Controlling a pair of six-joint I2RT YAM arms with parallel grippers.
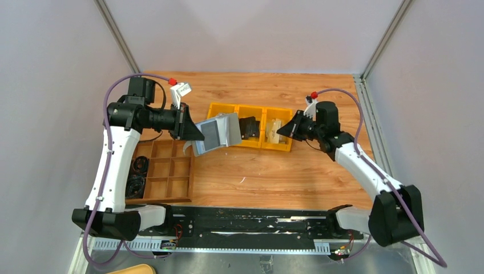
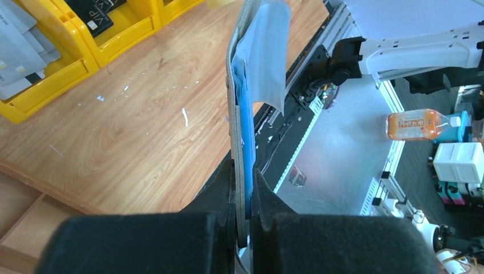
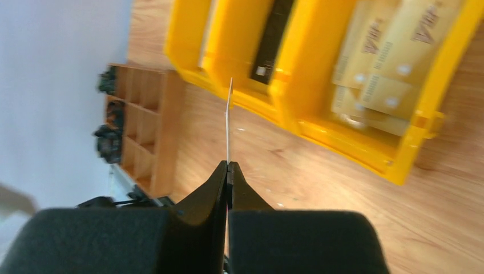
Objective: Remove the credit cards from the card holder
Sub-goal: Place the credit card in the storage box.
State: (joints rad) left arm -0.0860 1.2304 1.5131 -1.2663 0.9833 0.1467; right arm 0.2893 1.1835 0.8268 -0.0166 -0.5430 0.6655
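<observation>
Nearest the arms, on the near-left side of the yellow bins (image 1: 251,107), sits a wooden tray (image 1: 174,169). Dark coiled items (image 1: 137,165) lie in its leftmost compartments, too small to identify; the other compartments show bare wood.

Just left of the bins, the left gripper (image 2: 242,171) is clamped tight on one edge of the card holder (image 1: 216,134), which is lifted off the table and overlaps the leftmost bin in the top view. From the left wrist the card holder (image 2: 242,131) is seen edge-on and upright, with a blue inner layer and a pale flap fanning out at its far end. Whether any cards sit in its pockets cannot be told.

At the right end of the bins, the right gripper (image 3: 228,165) is pinched shut on a thin card (image 3: 229,114). It shows only as a pale sliver, so its face is unreadable, and in the top view it is a pale shape at the right gripper's fingertips.

Of the three bins, the rightmost holds tan-gold cards (image 3: 388,63), blurred by motion, the middle one a black item (image 1: 248,127), and the leftmost light grey cards (image 2: 17,45), cut off by the frame edge.
</observation>
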